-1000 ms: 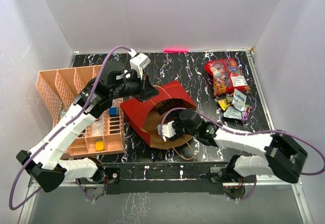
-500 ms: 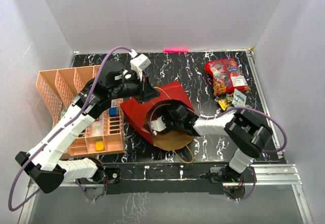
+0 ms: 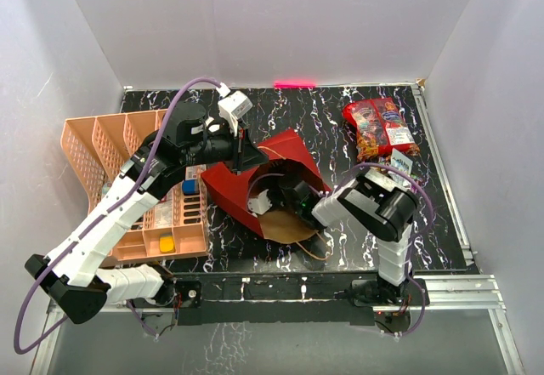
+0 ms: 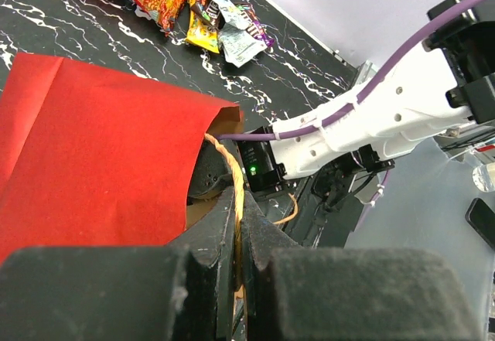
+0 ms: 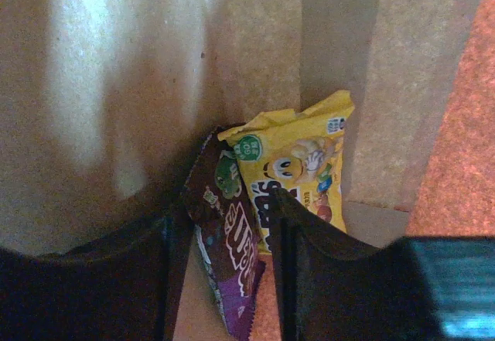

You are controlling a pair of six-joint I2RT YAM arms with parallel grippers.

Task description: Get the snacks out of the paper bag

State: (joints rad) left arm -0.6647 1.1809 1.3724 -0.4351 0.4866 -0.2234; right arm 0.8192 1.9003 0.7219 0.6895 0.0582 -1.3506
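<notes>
The red paper bag (image 3: 223, 190) lies on its side with its mouth toward the arms. My left gripper (image 4: 238, 196) is shut on the bag's thin brown cord handle (image 4: 223, 154) and holds the upper lip (image 4: 93, 148) up. My right gripper (image 5: 224, 213) is deep inside the kraft-lined bag; in the top view its wrist (image 3: 270, 198) sits in the mouth. Its jaws stand apart around a brown and purple packet (image 5: 232, 248), close on both sides. A yellow packet (image 5: 298, 155) lies just behind. Other snacks (image 3: 382, 141), two of them red bags, lie on the table at the right.
A peach slotted tray (image 3: 93, 150) stands left of the bag, with a blue block (image 3: 189, 186) and a yellow block (image 3: 167, 244) in it. White walls close in the black marbled table. The right arm's elbow (image 3: 387, 205) is folded up near the front right.
My right arm has pushed left and deeper into the bag, folding its elbow. Its jaws have narrowed around the brown and purple packet. My left gripper has kept the handle lifted.
</notes>
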